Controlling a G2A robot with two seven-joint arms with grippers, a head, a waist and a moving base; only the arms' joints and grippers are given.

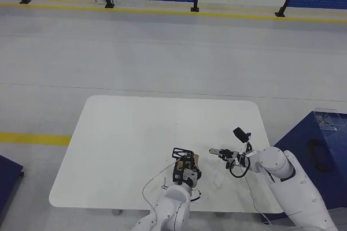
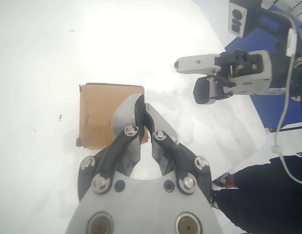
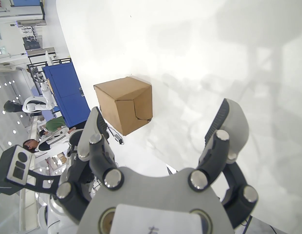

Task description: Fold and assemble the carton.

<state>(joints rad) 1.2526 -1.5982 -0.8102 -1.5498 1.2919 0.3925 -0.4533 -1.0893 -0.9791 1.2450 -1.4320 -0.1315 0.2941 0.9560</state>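
The carton [image 3: 124, 103] stands folded up near the table's [image 1: 133, 144] 6 o'clock edge, so assembly looks mostly done; one side flap seems untucked. The left gripper [image 2: 143, 105] hangs above it, pinched on nothing. The right gripper [image 3: 160, 105] gapes at its 3 o'clock.

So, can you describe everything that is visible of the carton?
The carton is a small brown cardboard box, folded into a cube, standing on the white table near the edge closest to the robot. One side flap is not fully tucked, leaving a gap at a lower corner. The left gripper, fingers shut, is above its edge; whether it touches I cannot tell.
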